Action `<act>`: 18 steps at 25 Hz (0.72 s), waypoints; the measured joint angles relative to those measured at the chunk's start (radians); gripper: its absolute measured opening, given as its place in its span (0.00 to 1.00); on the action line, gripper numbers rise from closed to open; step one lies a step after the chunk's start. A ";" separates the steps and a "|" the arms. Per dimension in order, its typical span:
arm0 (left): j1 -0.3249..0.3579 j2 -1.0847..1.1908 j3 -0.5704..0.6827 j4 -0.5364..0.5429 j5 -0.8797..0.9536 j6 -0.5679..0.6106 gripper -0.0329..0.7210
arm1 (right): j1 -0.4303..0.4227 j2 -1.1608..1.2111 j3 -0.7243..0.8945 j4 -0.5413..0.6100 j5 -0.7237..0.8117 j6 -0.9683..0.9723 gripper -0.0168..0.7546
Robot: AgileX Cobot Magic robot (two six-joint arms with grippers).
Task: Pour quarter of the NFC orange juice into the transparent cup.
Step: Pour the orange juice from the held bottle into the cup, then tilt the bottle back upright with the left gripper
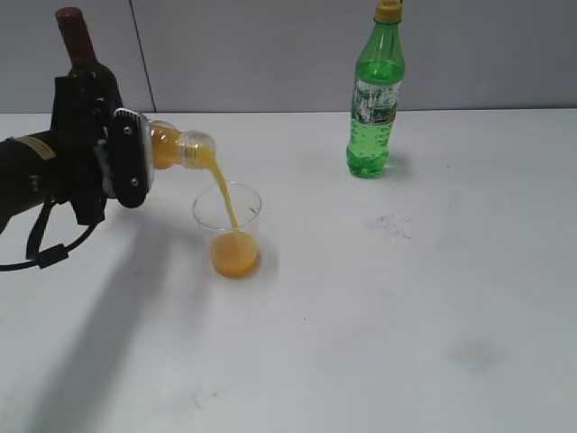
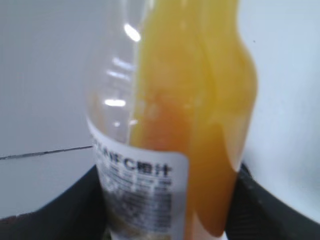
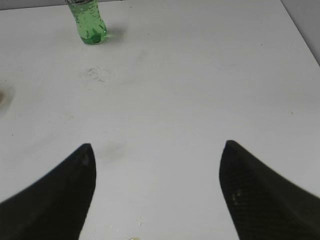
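Note:
My left gripper is shut on the NFC orange juice bottle, which lies tipped on its side with its open neck to the right, above the transparent cup. A stream of juice falls from the neck into the cup, which holds juice in its lower third. In the left wrist view the bottle fills the frame between the fingers, its label showing. My right gripper is open and empty above the table; it does not show in the exterior view.
A tall green soda bottle stands at the back right, also in the right wrist view. A dark wine bottle stands behind my left arm. The white table has faint smudges and small juice drops.

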 joint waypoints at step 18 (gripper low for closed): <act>0.000 0.012 0.000 0.267 -0.187 -1.106 0.68 | 0.000 0.000 0.000 0.000 0.000 0.000 0.79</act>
